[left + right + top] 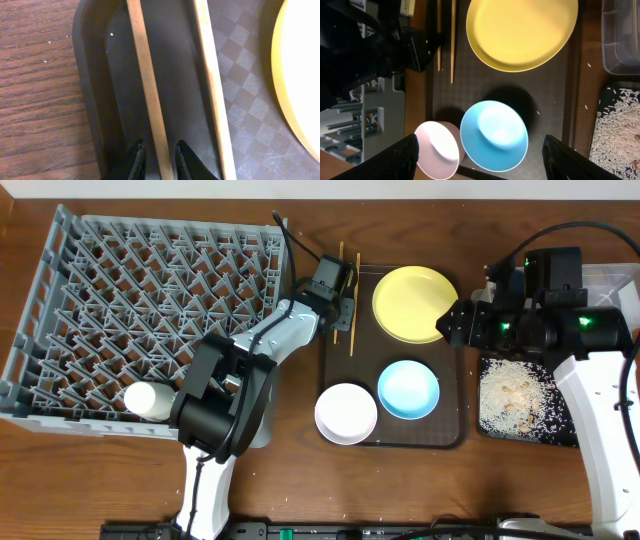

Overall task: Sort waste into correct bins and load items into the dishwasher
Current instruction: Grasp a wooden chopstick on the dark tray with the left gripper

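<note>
Two wooden chopsticks [351, 320] lie at the far left of the dark brown tray [452, 435], next to the yellow plate [415, 302]. My left gripper [338, 298] is low over them; in the left wrist view its fingers [159, 161] straddle the left chopstick [147, 85] with a small gap on each side. The other chopstick [212, 85] lies free. My right gripper [453, 323] hovers wide open and empty [485, 157] above the right side of the yellow plate. A white cup [148, 399] lies in the grey dish rack [120, 290].
The black tray [562, 433] at the right holds rice scraps [515, 390]. The clear tub [612, 280] stands behind it, partly hidden by my right arm. The green wrapper and white paper piece are not in view. The blue bowl [408, 389] and white bowl [346, 413] sit on the brown tray's near half.
</note>
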`<action>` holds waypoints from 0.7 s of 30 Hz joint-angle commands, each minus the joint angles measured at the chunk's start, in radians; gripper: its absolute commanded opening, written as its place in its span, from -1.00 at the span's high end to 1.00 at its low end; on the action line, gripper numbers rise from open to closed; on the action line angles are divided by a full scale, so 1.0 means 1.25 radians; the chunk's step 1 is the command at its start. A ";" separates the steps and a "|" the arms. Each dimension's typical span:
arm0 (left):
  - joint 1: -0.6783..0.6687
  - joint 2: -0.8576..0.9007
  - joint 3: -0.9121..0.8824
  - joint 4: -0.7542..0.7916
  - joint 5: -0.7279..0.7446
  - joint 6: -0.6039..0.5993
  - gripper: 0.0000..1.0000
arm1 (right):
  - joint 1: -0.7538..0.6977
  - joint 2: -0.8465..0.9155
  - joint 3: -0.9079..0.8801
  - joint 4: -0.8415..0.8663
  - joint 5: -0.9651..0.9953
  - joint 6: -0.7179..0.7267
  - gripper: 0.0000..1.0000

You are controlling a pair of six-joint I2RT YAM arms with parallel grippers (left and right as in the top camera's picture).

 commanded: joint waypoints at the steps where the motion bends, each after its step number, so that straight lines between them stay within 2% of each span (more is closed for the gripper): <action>1: -0.006 0.015 0.002 -0.002 -0.012 0.002 0.55 | -0.006 -0.002 0.005 -0.001 -0.005 0.007 -0.52; 15: -0.017 0.030 -0.018 -0.005 -0.015 0.002 0.56 | -0.006 -0.002 0.005 -0.016 -0.006 0.007 -0.47; 17: -0.018 0.033 -0.019 -0.007 -0.015 0.002 0.63 | -0.006 -0.002 0.005 -0.016 -0.006 0.007 -0.47; 19: -0.018 0.034 -0.019 -0.013 -0.015 0.002 0.79 | -0.006 -0.002 0.005 -0.016 -0.006 0.007 -0.47; 21: -0.018 0.033 -0.019 -0.016 -0.015 0.002 0.84 | -0.006 -0.002 0.005 -0.016 -0.006 0.007 -0.47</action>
